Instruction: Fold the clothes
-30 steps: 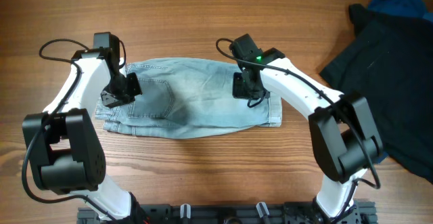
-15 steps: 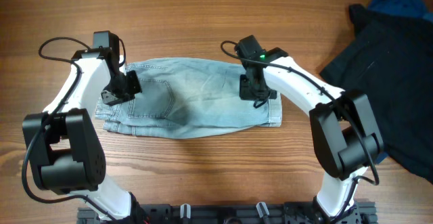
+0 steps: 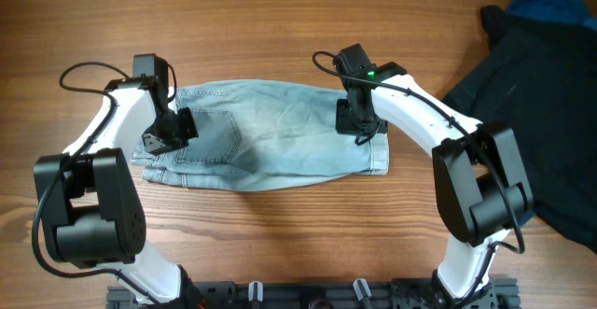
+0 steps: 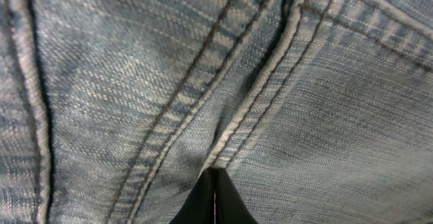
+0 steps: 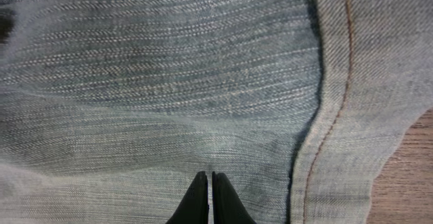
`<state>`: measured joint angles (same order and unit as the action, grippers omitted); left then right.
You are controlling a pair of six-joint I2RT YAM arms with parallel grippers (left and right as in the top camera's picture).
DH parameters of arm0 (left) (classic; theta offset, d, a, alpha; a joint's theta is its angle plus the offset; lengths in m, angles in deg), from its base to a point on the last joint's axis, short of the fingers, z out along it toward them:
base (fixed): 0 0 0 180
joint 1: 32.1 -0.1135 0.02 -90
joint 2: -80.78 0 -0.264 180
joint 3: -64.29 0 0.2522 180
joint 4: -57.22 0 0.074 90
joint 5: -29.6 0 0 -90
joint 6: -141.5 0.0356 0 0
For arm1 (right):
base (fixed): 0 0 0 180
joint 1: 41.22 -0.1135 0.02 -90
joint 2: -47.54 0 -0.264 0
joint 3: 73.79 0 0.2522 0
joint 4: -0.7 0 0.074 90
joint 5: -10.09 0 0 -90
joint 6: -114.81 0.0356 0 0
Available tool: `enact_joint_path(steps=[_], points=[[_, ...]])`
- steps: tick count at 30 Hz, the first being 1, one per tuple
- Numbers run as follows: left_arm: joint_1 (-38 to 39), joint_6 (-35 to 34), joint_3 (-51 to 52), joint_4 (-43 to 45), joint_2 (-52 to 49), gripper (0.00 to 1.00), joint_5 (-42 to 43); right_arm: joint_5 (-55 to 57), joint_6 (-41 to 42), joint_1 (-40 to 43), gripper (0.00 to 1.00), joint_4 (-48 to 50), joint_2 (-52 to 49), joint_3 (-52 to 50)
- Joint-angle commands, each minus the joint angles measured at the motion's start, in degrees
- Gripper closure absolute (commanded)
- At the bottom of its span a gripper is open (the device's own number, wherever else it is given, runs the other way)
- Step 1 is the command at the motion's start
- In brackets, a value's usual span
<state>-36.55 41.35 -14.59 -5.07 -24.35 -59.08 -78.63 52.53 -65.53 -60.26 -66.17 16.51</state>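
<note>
Denim garment (image 3: 270,132) flat on table (image 3: 280,29), centre, stretched left-right. Left gripper (image 4: 214,200) on pocket seam (image 4: 257,95), right gripper (image 5: 208,200) beside hem (image 5: 335,102); both pinched closed, no cloth visibly between. Probably best: open, nip edges, lift evenly, avoid black garment (image 3: 532,94) far right.

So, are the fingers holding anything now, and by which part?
No, both just rest shut on the denim: left fingers at a stitched seam, right fingers on plain cloth just beside the hem.

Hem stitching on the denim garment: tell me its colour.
The hem stitching is orange-tan against the light-blue denim garment; right wrist view shows it best.
</note>
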Motion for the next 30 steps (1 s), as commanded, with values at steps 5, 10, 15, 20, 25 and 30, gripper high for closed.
enact_joint_path(steps=[5, 10, 15, 20, 25, 30], points=[[0.04, 0.74, 0.74, 0.26, -0.79, 0.96, -1.07, 0.39, -0.72, -0.20, 0.96, 1.60, -1.27, -4.31], [0.04, 0.74, 0.74, 0.26, -0.79, 0.96, -3.02, 1.03, -0.72, -0.17, 0.96, 1.51, -1.27, -5.79], [0.07, 0.72, 0.74, 0.31, -0.79, 0.96, -5.64, 3.87, -0.74, 0.15, 0.96, 0.48, -1.27, -5.79], [0.04, 0.68, 0.74, 0.13, -0.79, 0.96, -9.88, 6.86, -0.76, 1.51, 0.96, -0.68, -1.27, -5.79], [0.04, -1.27, 0.74, -0.33, -0.79, 0.96, -12.41, 7.43, -0.70, 4.15, 0.96, -1.29, -1.27, -5.79], [0.07, -2.32, 0.74, -0.28, -0.79, 0.96, -12.96, 8.20, -1.49, 7.30, 0.95, -1.49, -1.27, -5.79]])
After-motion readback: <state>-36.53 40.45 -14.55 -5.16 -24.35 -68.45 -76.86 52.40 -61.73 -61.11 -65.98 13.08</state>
